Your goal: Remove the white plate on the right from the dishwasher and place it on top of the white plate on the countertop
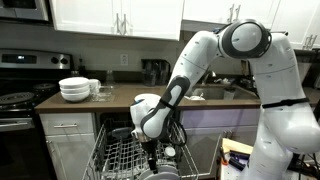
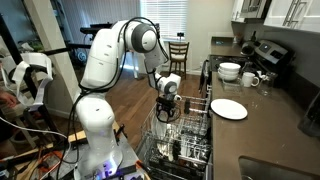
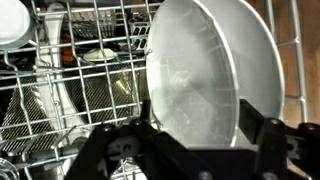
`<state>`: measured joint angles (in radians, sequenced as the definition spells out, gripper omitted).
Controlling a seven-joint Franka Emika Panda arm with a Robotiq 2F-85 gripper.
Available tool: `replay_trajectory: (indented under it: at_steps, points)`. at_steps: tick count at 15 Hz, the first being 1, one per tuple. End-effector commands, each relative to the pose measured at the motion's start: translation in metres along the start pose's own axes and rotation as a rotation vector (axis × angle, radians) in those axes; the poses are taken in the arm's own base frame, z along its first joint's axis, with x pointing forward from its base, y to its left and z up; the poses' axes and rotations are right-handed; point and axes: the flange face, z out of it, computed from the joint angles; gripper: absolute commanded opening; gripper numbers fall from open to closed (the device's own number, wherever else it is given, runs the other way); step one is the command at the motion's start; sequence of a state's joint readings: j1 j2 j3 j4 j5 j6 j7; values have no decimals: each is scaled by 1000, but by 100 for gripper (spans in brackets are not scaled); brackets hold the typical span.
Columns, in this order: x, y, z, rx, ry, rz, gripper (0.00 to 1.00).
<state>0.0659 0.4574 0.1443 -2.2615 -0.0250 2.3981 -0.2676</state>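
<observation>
While wrist view shows pincer (image 3: 200,128) straddling white plate (image 3: 210,65), exterior views don't.

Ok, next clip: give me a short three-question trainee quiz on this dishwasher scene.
1. True or false: the white plate in the wrist view lies flat.
2. The gripper is at: A) the stove, B) the dishwasher rack, C) the sink.
3. What lies on the countertop nearest the rack?
Key: 1 false, it stands on edge in the rack; 2 B; 3 a single white plate, lying flat.
</observation>
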Motion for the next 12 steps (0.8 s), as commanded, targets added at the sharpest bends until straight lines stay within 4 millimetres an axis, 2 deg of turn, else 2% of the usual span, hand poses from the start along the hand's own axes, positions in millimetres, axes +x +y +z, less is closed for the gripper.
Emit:
replay_trajectory:
  at_steps: [1,6,8,9,10,12]
  points:
    - [5,6,-1,21,-25,-18,54]
    - [8,8,-5,27,-31,-18,21]
    - [9,8,-8,27,-37,-17,13]
    - [9,8,-9,30,-39,-15,52]
    - [9,8,-10,31,-41,-15,49]
    - [9,10,-10,32,-41,-13,55]
